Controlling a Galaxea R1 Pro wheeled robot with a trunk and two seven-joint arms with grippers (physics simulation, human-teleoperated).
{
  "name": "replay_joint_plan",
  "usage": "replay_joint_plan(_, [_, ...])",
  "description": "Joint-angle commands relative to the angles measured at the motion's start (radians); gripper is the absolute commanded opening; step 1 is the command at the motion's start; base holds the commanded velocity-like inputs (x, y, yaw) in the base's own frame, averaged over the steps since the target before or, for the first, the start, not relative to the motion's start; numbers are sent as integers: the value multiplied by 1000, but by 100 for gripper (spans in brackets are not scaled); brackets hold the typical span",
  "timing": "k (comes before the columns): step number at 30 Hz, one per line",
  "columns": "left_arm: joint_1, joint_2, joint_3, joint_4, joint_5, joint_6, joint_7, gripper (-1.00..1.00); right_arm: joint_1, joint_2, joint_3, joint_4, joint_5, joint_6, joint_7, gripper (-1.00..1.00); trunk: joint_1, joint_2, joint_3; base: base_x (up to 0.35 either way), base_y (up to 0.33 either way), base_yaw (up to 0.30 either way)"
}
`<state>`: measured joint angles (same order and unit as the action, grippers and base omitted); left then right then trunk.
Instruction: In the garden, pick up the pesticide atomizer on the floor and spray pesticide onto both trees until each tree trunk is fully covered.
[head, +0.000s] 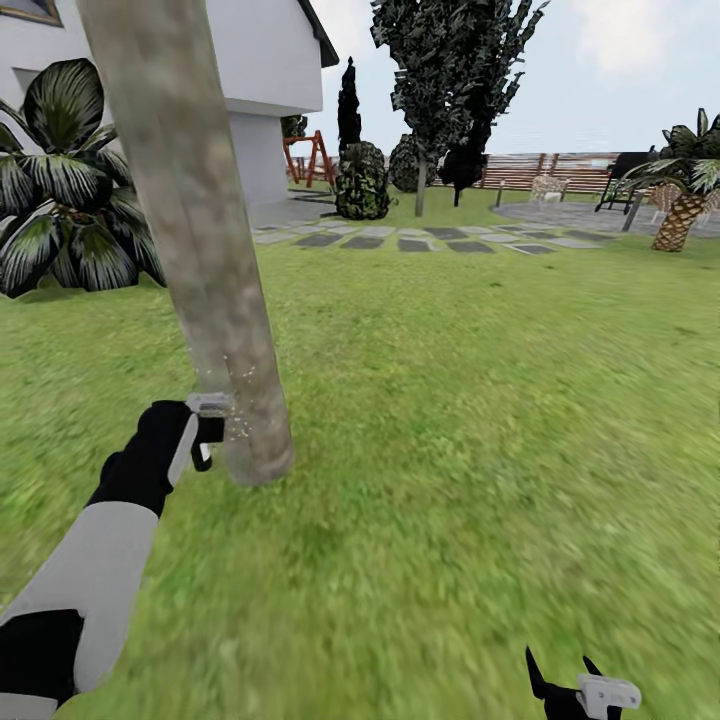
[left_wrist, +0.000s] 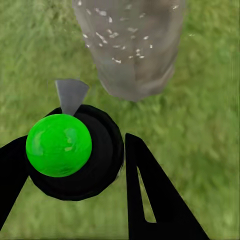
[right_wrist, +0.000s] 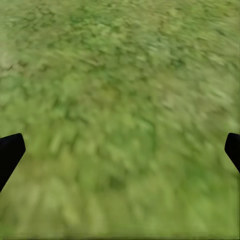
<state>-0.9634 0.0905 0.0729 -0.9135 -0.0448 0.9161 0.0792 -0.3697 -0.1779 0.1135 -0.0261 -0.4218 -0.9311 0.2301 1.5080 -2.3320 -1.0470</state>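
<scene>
- The left gripper (left_wrist: 75, 165) is closed around the pesticide atomizer (left_wrist: 70, 155), a black bottle seen from above in the left wrist view; its cap renders bright green here, and a grey nozzle points from it at the tree trunk (head: 195, 240).
- In the head view the left gripper (head: 205, 430) hangs low, just beside the base of the trunk on its left side, close to the grass (head: 450, 420).
- Small white specks lie scattered over the trunk (left_wrist: 132, 45) near its base, and a few float between the nozzle and the bark.
- The trunk is thick, pale and mottled; it leans to the left as it rises and leaves the top of the head view.
- The right gripper (head: 565, 675) sits near, at the lower right, well apart from the trunk. Its two dark fingers (right_wrist: 10, 152) stand spread wide with only blurred grass (right_wrist: 120, 115) between them; it holds nothing.
- To the left of the trunk, further off, stands a broad-leaved plant (head: 60, 180) in front of a white house (head: 260, 70).
- Far across the lawn: a second tree (head: 445, 80) with dark jagged foliage, a round dark bush (head: 362, 180), stepping stones (head: 400, 240), a slatted wooden fence (head: 540, 170), and a palm-like plant (head: 685, 200) on the right.
- Open lawn lies between the near trunk and the far tree; nothing stands between them.
</scene>
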Motion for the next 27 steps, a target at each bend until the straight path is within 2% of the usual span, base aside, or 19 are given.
replay_joint_plan(1, [0,22,2,0,9,0,-1,-100,0,0,0,0,0,0,0,100,0,0,0,-46,14,0])
replay_joint_plan(3, [0,41,28,1,22,1,-1,-100,0,0,0,0,0,0,0,100,0,0,0,-18,5,0])
replay_joint_plan(5, [-1,45,47,3,30,1,-2,-100,0,0,0,0,0,0,0,100,0,0,0,-6,2,0])
replay_joint_plan(10, [-12,5,49,1,34,8,-1,-100,0,0,0,0,0,0,0,100,0,0,0,0,0,0])
replay_joint_plan(12, [-22,-3,49,0,35,48,-1,-100,0,0,0,0,0,0,0,100,0,0,0,0,0,0])
replay_joint_plan(15, [-24,6,52,0,35,57,-1,-100,0,0,0,0,0,0,0,100,0,0,0,0,0,0])
replay_joint_plan(20, [-43,40,57,0,35,61,-1,-100,0,0,0,0,0,0,0,100,0,0,0,0,0,0])
replay_joint_plan(23, [-44,18,47,-2,35,61,-1,-100,0,0,0,0,0,0,0,100,0,0,0,0,0,0])
replay_joint_plan(26, [-49,-29,43,-4,34,63,-1,-100,0,0,0,0,0,0,0,100,0,0,0,0,0,0])
replay_joint_plan(27, [-53,-32,43,-9,34,70,-1,-100,0,0,0,0,0,0,0,100,0,0,0,0,0,0])
